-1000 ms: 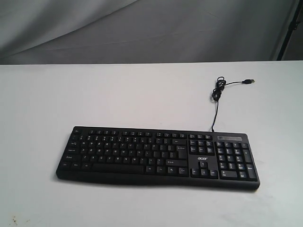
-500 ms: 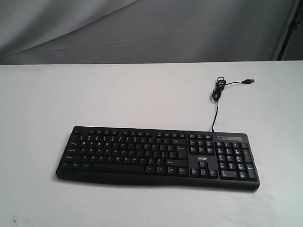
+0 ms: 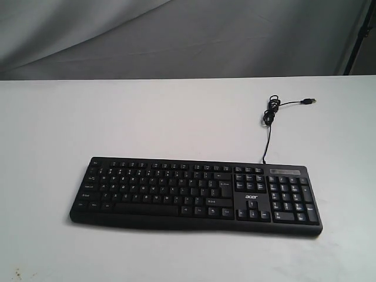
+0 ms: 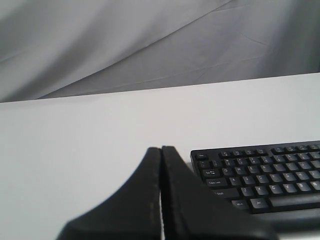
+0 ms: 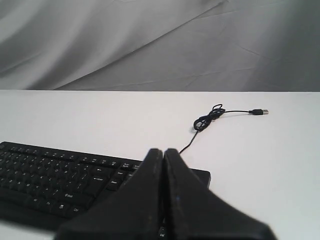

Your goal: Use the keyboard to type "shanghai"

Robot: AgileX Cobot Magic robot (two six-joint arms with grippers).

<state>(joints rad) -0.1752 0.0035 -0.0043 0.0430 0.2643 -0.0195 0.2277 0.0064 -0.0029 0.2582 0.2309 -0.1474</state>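
A long black keyboard with white legends and a small acer logo lies flat on the white table, its number pad on the right. Its thin cable runs back to a coil and a loose USB plug. Neither gripper shows in the exterior view. In the left wrist view my left gripper is shut and empty, near the keyboard's Esc corner. In the right wrist view my right gripper is shut and empty, in front of the keyboard's number-pad end, which it partly hides.
A grey draped cloth hangs behind the table's far edge. A dark stand leg rises at the back right. Bare white tabletop surrounds the keyboard.
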